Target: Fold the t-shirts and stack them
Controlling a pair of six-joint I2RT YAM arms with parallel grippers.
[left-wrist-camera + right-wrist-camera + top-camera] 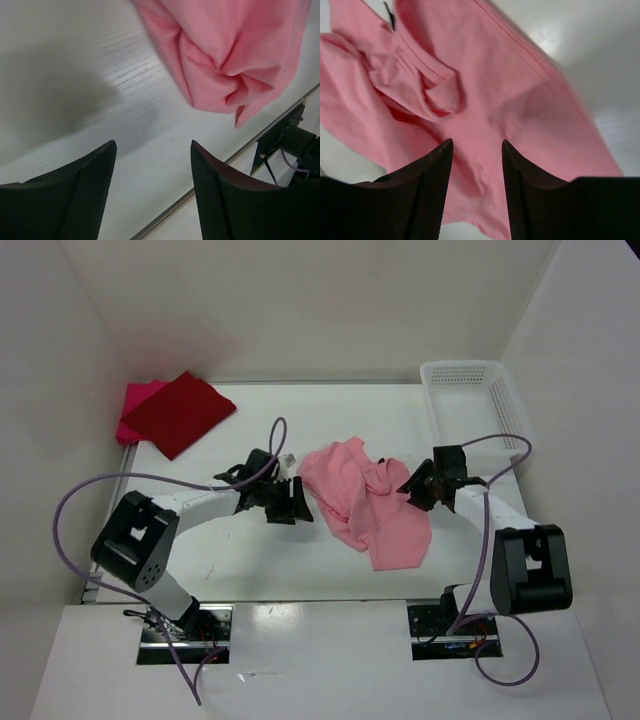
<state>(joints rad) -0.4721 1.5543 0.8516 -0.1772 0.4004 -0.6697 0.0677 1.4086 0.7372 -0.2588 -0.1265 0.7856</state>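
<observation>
The light salmon-pink t-shirt [365, 508] lies crumpled in the middle of the table. My left gripper [296, 498] hovers at its left edge. In the left wrist view it [152, 146] is open over bare table, with the shirt [225, 55] ahead of the fingertips and apart from them. My right gripper [413, 488] is at the shirt's right side. In the right wrist view it [476, 145] is open just above the wrinkled cloth [485, 90], gripping nothing. A folded dark red t-shirt [182, 412] lies on a magenta-pink t-shirt [134, 402] at the back left.
A white mesh basket [470, 400] stands at the back right, against the right wall. White walls close in the table on the left, back and right. The table's front edge [200, 187] runs close below the left gripper.
</observation>
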